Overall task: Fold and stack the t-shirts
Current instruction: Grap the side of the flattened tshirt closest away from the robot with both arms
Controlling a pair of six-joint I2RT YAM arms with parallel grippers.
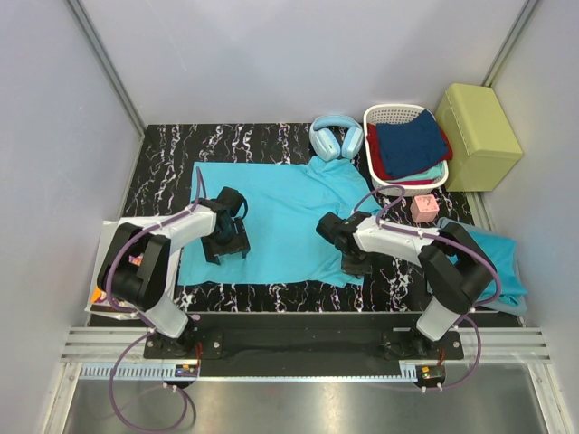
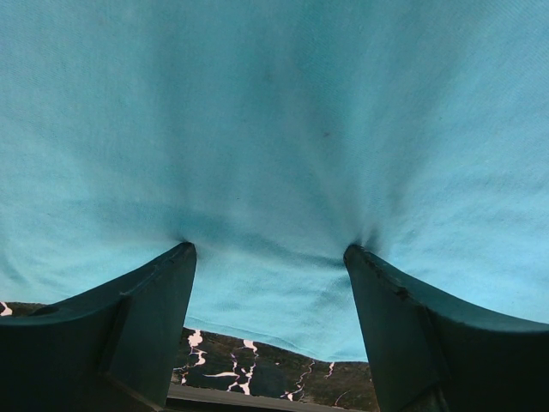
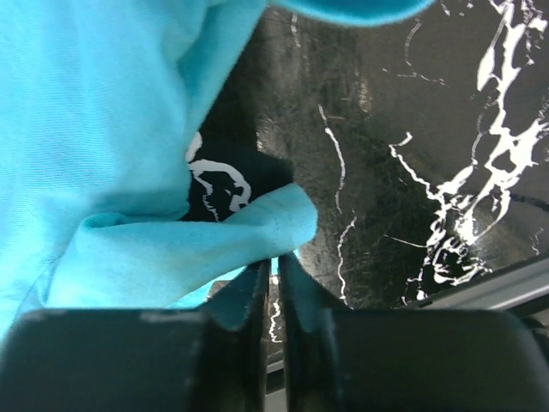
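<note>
Right pincer [image 3: 273, 275] pinching t-shirt [image 1: 280, 217] edge, left pincer [image 2: 270, 257] wide open on cloth, shirt's length running left-right

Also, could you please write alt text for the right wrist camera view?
The right gripper pinches a folded edge of a turquoise t-shirt in its nearly closed dark jaws at the bottom of the frame. More of the shirt fills the left side, over a black table with white veins.

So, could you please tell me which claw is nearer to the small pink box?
Right. The right claw, shut on the t-shirt corner, sits left of the pink box; the left claw, open on the t-shirt, is much farther left.
</note>
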